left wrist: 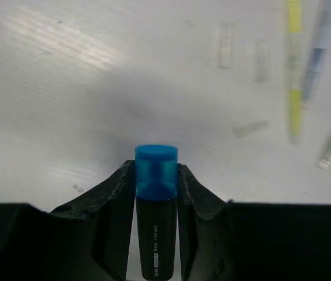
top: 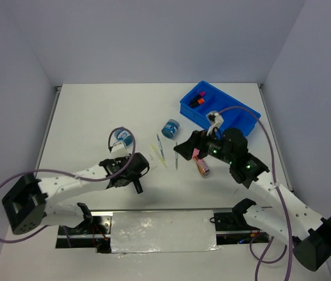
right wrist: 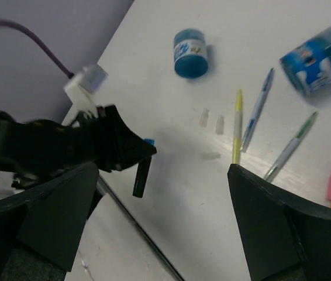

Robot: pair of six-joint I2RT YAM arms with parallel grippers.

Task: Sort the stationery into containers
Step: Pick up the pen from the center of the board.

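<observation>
Done: two highlighters (top: pixel 197 98), orange and pink caps, lie in the blue tray (top: pixel 186 109), in a compartment at its far-left end. I can't see anything else in the tray; the right arm hides part of it.

In hand: the left tool (left wrist: pixel 156 175) is clamped on the blue-cap highlighter (left wrist: pixel 155 216), with both fingers tight on it just below the cap. It sits low over the near-left tabletop (top: pixel 83 117), well apart from the tray.

Right tool: the right tool (right wrist: pixel 161 175) has its jaws spread wide and holds nothing. It hovers near the pens and the pink-gold cylinder.

Left on tabletop, tubs: two round blue tubs, one (top: pixel 170 127) mid-tabletop, one (top: pixel 121 137) just beyond the left arm.

Left on tabletop, pens: yellow pen (right wrist: pixel 237 126), blue pen (right wrist: pixel 258 108), green pen (right wrist: pixel 291 146), loosely side by side.

Left on tabletop, small bits: three tiny white pieces (right wrist: pixel 204 117) beside the yellow pen.

Left on tabletop, cylinder: the pink-gold cylinder (top: pixel 202 165) lies on its side, close under the right arm.

Progress, my read: early. Two items are binned and one is in the grip, so most of the stationery is unsorted.

Next, my read: the blue-cap highlighter probably belongs with the other two. The tray is across the tabletop on the right arm's side, so it's a long reach for the left arm or a handover.
</observation>
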